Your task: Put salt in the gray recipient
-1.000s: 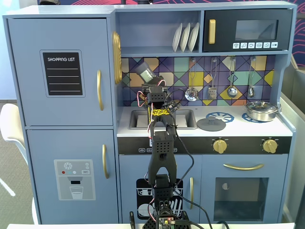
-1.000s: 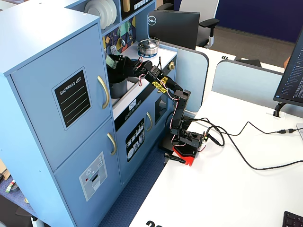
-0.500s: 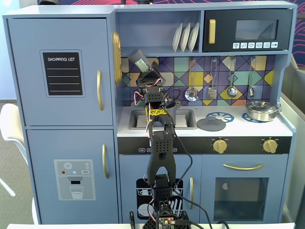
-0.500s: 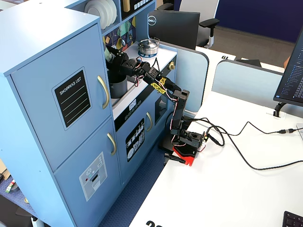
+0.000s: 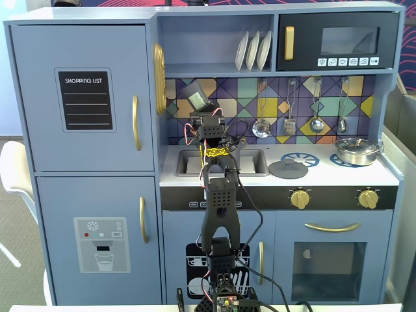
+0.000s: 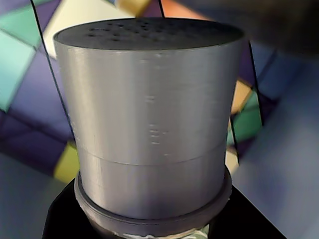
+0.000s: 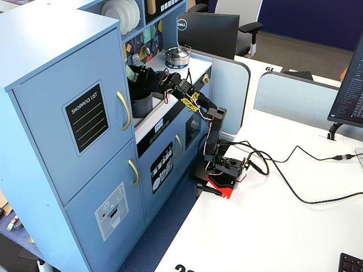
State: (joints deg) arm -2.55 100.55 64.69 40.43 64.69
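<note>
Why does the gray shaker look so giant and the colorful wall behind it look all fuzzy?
In the wrist view the camera sits very close, so the gray shaker fills the picture fairly sharp, while the colorful tiles behind blur out of focus and a dark smudge covers the top right corner. In both fixed views everything looks small, evenly lit and clear, with a shine on the silver pot.

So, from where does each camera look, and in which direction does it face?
A fixed view: stands in front of the toy kitchen, facing it; the arm shows from behind.
Wrist view: rides on the arm, very close to the gray shaker; dark end effector parts at the bottom edge.
A fixed view: high, off to one side, looking down along the desk; whole arm and base show.
Both fixed views share the silver pot.
</note>
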